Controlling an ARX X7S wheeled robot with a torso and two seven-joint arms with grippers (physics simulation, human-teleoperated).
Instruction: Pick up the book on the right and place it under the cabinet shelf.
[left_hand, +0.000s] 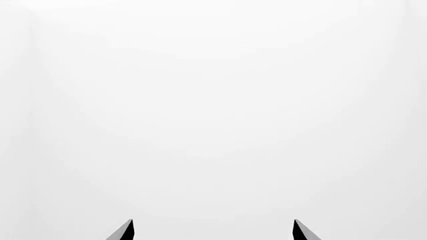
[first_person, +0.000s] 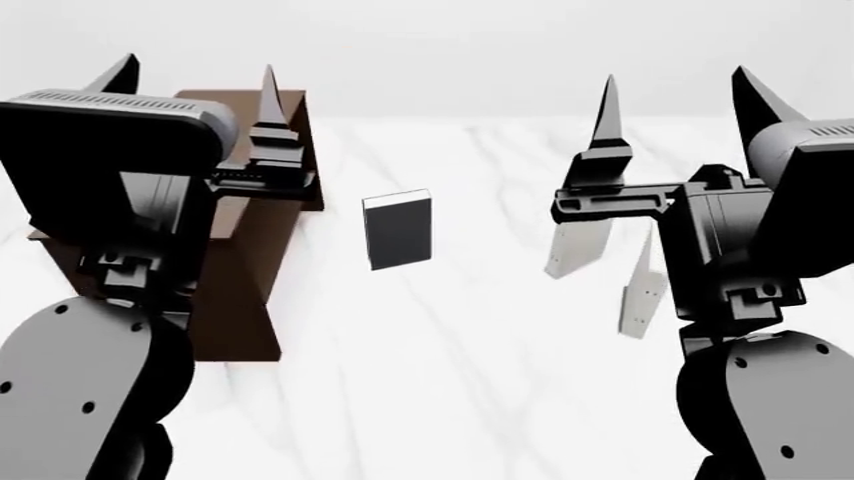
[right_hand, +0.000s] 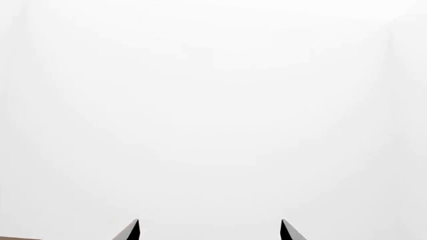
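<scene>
On the marble table nothing's grabbed yet: both grippers, left and right, hang raised, spread apart, empty. Book stands mid-table, well apart from the cabinet. Next I'd lower the right gripper around it.

Bright, even, diffuse render light, no visible source. Head view sharp, no blur or edge distortion; only faint soft shadows on the white marble table. Both wrist views nearly blown out to flat white, featureless beyond the dark fingertips, slight grey vignetting at edges.
</scene>
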